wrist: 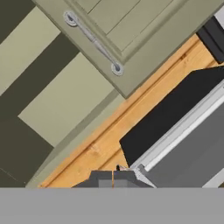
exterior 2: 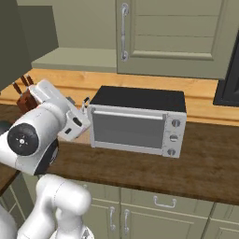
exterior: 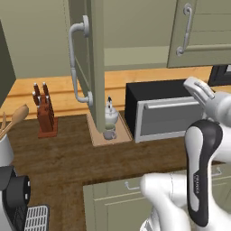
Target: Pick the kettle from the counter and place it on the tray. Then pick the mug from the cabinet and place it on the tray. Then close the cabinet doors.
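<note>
The white kettle (exterior: 111,116) stands on the tan tray (exterior: 97,135) on the dark counter (exterior: 58,158), with the grey mug (exterior: 109,134) just in front of it on the same tray. Above them the left cabinet door (exterior: 95,58) stands open, edge-on, its bar handle (exterior: 74,67) facing left. The right cabinet door (exterior 2: 172,32) looks shut. My hand (exterior: 198,88) hovers in front of the microwave, away from the tray. In the hand view my gripper (wrist: 113,179) is shut with nothing in it, looking at the right door's handle (wrist: 92,41).
A silver and black microwave (exterior: 162,110) sits right of the tray. A knife block (exterior: 45,115) stands to the left, with a utensil holder and wooden spoon (exterior: 13,119) and a dark machine (exterior: 13,194) at the near left. Olive drawer units (exterior 2: 154,210) run below.
</note>
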Robot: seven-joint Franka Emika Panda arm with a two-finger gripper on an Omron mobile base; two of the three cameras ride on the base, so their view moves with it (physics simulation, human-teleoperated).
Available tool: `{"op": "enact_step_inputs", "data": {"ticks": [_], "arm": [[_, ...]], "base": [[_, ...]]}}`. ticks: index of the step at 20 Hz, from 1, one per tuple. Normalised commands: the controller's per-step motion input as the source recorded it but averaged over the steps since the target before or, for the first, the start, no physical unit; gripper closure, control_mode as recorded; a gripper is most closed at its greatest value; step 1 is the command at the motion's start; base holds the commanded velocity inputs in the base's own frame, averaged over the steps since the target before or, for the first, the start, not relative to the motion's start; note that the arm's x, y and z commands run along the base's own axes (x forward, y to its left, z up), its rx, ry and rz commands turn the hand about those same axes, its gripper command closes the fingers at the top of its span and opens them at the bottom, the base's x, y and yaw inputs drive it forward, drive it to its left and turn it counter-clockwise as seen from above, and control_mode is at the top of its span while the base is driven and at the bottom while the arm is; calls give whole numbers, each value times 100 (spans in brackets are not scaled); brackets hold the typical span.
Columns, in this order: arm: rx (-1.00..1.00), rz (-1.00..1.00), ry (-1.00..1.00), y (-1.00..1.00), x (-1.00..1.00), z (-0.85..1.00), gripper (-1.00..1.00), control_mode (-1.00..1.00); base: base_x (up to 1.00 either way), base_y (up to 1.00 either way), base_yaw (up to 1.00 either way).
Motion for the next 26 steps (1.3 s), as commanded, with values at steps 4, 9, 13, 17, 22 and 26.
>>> {"op": "enact_step_inputs", "data": {"ticks": [4,9,13,17,22,26], "arm": [[0,0,6,92,-41,0,100,-100],[4,0,0,98,-35,0,100,-100],[5,0,0,68,-26,-9,100,-100],[0,0,0,70,-17,-27,100,-100],[0,0,0,62,-24,-22,100,-100],[0,0,-2,41,-22,-16,100,-100]], "base": [[0,0,0],[0,0,0],[0,0,0],[0,0,0],[0,0,0],[0,0,0]]}}
